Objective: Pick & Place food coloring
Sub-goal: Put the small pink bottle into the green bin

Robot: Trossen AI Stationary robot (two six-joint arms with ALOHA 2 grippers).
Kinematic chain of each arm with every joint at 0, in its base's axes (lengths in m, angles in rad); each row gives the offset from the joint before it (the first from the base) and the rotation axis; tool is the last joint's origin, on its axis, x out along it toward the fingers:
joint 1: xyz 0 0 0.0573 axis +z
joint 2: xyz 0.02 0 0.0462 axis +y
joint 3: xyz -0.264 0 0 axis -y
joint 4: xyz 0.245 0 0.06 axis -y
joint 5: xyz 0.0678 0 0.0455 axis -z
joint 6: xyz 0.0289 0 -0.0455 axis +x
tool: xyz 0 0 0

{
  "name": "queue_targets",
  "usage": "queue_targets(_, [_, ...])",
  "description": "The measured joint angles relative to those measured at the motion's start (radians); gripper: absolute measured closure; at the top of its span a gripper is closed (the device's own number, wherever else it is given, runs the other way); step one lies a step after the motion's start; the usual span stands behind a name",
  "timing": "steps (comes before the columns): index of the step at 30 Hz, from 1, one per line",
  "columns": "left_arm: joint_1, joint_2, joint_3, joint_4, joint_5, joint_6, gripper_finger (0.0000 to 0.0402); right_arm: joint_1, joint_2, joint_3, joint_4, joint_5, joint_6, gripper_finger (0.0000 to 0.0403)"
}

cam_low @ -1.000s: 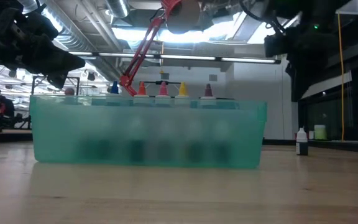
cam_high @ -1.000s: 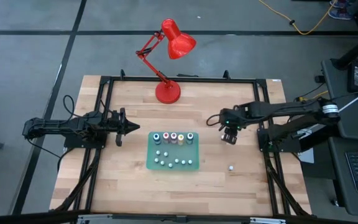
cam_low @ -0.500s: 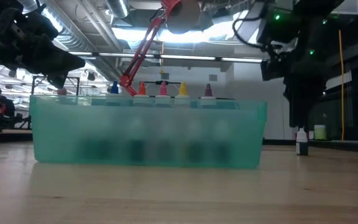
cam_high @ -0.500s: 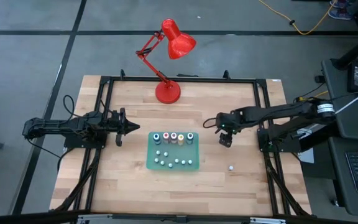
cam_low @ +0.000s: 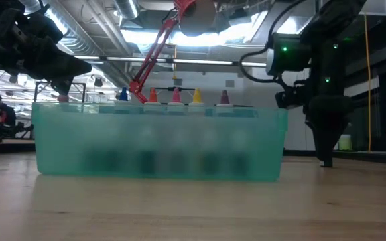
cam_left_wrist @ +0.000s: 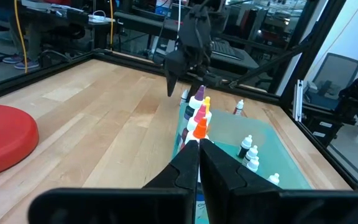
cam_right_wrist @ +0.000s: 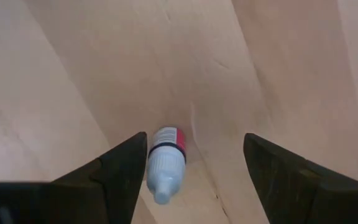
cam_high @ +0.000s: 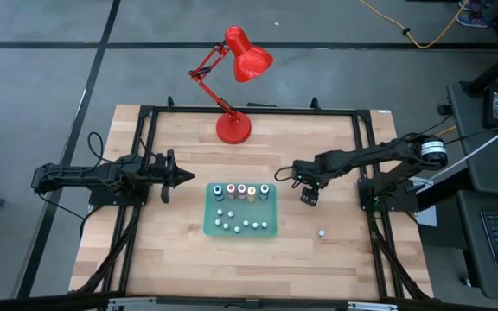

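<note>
Right gripper [cam_high: 309, 197], fingers wide, straddles a bottle [cam_right_wrist: 165, 158] on bare bench [cam_high: 335, 259] between tray [cam_high: 271, 230] and right edge.

Bright red lamp [cam_high: 236, 65] tops the frame, translucent teal tray [cam_high: 241, 226] sits centre, holding blue, red, yellow and purple food coloring [cam_high: 241, 191] on pale wooden table [cam_high: 180, 250].

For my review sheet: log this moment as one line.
right tool open, low over table beside a loose bottle, not gripping | left tool shut, idle left of green tray | bottles standing in tray
</note>
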Motion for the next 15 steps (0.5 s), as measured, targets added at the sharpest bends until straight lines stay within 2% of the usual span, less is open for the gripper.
queue_targets(7, [0.000, 0.000, 0.000, 0.000, 0.000, 0.000, 0.0389, 0.000, 0.002, 0.000, 0.001, -0.019, 0.003, 0.0143])
queue_targets(15, [0.000, 0.000, 0.000, 0.000, 0.000, 0.000, 0.0389, 0.000, 0.002, 0.000, 0.001, -0.053, 0.007, 0.0227])
